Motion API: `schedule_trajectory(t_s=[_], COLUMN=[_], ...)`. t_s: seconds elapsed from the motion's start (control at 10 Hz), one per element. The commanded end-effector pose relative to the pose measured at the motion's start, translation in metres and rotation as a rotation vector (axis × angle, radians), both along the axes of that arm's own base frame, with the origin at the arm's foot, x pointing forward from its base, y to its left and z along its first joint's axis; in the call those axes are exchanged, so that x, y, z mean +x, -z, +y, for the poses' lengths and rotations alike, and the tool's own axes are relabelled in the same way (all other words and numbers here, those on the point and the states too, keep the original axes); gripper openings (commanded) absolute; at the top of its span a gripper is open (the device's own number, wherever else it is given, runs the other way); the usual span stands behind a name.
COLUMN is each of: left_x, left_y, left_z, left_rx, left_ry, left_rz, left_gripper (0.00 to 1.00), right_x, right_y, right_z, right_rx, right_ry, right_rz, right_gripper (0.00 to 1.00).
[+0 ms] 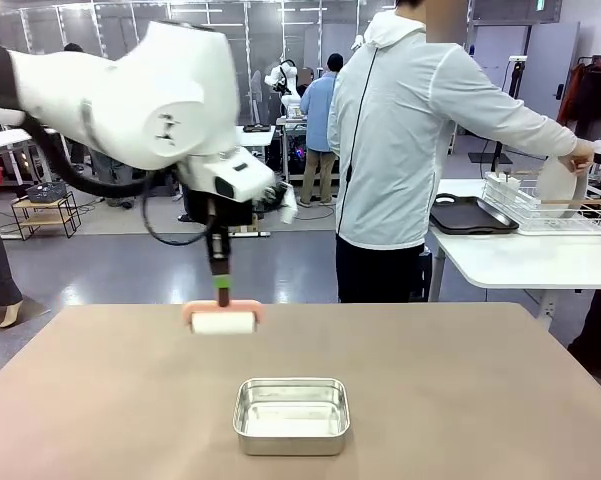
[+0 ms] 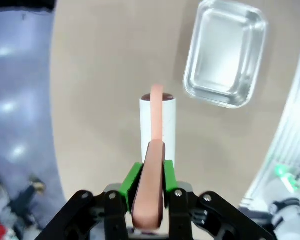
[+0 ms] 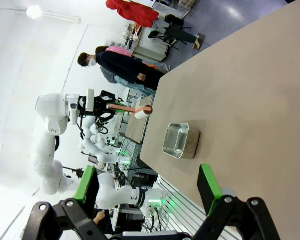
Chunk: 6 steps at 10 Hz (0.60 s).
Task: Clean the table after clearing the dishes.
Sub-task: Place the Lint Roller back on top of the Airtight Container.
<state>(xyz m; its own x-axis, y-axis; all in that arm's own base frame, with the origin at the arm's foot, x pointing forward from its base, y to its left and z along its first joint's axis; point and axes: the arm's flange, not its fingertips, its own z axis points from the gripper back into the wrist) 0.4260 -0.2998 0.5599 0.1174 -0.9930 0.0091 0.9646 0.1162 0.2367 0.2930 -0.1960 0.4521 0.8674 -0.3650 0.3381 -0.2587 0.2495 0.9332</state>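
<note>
Landmark: steel pan (image 1: pixel 291 414), a shiny rectangular pan resting on the table (image 1: pixel 480 400); every place below is given relative to it.

Table: plain brownish top; the pan sits near its middle, toward the robot's edge.

Left gripper (image 1: pixel 222 290): hangs above the table, beyond the pan and to its left as seen from the front. Its green pads (image 2: pixel 132 179) are clamped narrowly on the pink handle of a roller.

Roller (image 1: pixel 223 322): a white cylinder on a pink handle (it looks like a lint roller), held crosswise high above the table, well apart from the pan. In the left wrist view (image 2: pixel 157 122) the pan (image 2: pixel 224 54) lies ahead of it and to one side.

Right gripper (image 3: pixel 150 187): fingers spread wide with nothing between them, on the near side of the pan (image 3: pixel 180 140) in its own view.

Person (image 1: pixel 400 160): stands beyond the pan, past the table's far edge, back turned, one hand (image 1: pixel 580 155) reaching to a wire dish rack (image 1: pixel 545 205) on a white side table (image 1: pixel 510 262).

Dishes: a dark tray (image 1: pixel 470 215) lies on the side table just beside the rack, far behind the pan and to its right; a white plate (image 1: pixel 558 183) is at the person's hand.
</note>
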Motion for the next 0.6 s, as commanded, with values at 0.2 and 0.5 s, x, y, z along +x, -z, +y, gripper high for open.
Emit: schedule_trajectory(t_s=[0.2, 0.5], left_x=[-0.002, -0.011], left_y=[0.006, 0.027], left_z=[-0.053, -0.083], left_rx=[-0.032, -0.103], left_ry=[0.095, 0.182], left_rz=[0.087, 0.174], left_gripper=[0.23, 0.23], right_x=[-0.001, -0.001], right_y=[-0.003, -0.003], right_z=[0.002, 0.002], right_rx=[-0.001, -0.001], right_ry=[-0.004, -0.004], right_rz=[-0.010, -0.010], right_gripper=[1.00, 1.00])
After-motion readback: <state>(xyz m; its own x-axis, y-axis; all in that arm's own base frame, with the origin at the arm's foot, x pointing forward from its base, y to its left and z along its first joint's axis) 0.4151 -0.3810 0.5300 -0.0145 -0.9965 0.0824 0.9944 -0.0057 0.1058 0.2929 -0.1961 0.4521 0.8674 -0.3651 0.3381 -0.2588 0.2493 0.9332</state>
